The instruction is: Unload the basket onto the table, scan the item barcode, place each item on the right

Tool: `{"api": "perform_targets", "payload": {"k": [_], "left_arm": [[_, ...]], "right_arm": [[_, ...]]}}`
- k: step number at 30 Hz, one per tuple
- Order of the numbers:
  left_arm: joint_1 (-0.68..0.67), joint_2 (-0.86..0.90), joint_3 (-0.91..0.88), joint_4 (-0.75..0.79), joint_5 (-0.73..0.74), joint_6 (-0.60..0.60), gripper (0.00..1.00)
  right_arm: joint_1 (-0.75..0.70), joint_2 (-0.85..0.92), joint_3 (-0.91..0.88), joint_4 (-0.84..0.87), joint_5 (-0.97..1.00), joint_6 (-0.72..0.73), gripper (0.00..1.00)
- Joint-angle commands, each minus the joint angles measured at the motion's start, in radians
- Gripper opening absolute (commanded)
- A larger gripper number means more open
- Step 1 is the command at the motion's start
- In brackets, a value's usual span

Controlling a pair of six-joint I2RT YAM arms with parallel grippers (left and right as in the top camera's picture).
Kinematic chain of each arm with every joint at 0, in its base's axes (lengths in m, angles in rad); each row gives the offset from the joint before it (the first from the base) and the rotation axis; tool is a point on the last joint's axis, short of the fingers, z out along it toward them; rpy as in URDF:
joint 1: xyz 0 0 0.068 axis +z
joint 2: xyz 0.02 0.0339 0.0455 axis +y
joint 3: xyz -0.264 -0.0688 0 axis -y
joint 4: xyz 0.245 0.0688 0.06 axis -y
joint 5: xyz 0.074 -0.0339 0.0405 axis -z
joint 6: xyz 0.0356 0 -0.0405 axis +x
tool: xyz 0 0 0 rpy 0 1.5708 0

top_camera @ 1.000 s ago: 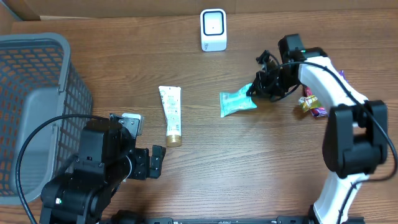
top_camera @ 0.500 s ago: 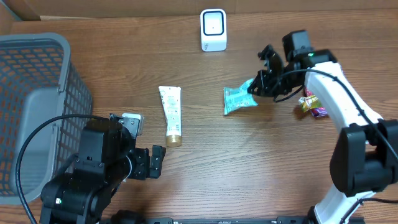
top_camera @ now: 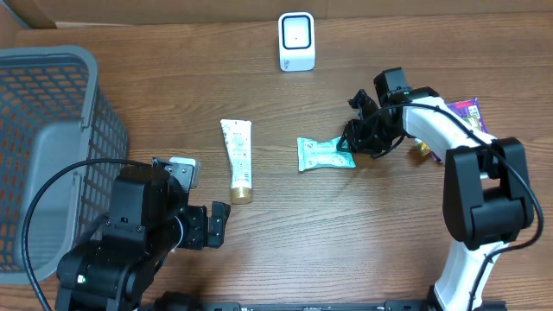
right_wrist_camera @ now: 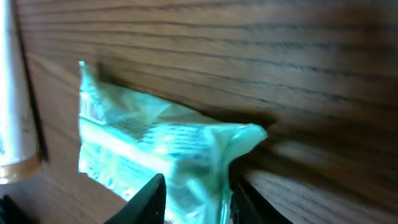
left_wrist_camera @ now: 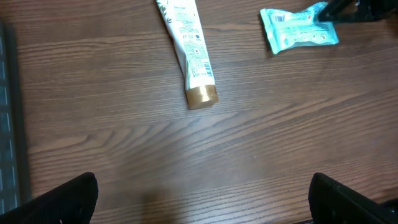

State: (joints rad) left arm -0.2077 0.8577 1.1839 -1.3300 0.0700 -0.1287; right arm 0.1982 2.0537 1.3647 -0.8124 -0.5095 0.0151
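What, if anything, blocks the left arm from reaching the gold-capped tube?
Probably nothing, so likely yes: the tube lies alone on the table ahead of the open left gripper, with the teal packet off to one side.

The left arm [top_camera: 130, 233] is showing a bulky black housing of rounded, blocky segments, with a thin black cable [top_camera: 52, 186] arcing off its side and a small pale grey part [top_camera: 180, 168] sitting at its front end. The right arm [top_camera: 445, 121] is wearing smooth white shells over its links, joined by fat black cylindrical joints (the largest sitting lowest in the overhead view), and black wires [top_camera: 367, 134] are bunching near its wrist. The fingers of the left tool [left_wrist_camera: 205, 202] and the right tool [right_wrist_camera: 189, 202] are showing plain black.
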Motion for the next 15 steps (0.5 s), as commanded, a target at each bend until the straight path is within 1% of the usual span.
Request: {"api": "perform_targets", "payload": {"k": [1, 8, 12, 15], "left_arm": [[0.005, 0.000, 0.002, 0.003, -0.011, -0.010, 1.00], [0.005, 0.000, 0.002, 0.003, -0.011, -0.010, 0.99], [0.005, 0.000, 0.002, 0.003, -0.011, -0.010, 0.99], [0.005, 0.000, 0.002, 0.003, -0.011, -0.010, 1.00]], "right_arm": [[0.004, 0.039, -0.005, -0.008, -0.008, 0.012, 0.36], [0.020, 0.048, -0.005, -0.060, -0.007, 0.016, 0.38], [0.021, 0.049, -0.019, -0.075, -0.007, 0.020, 0.43], [0.022, 0.051, -0.034, -0.065, -0.007, 0.021, 0.45]]}}
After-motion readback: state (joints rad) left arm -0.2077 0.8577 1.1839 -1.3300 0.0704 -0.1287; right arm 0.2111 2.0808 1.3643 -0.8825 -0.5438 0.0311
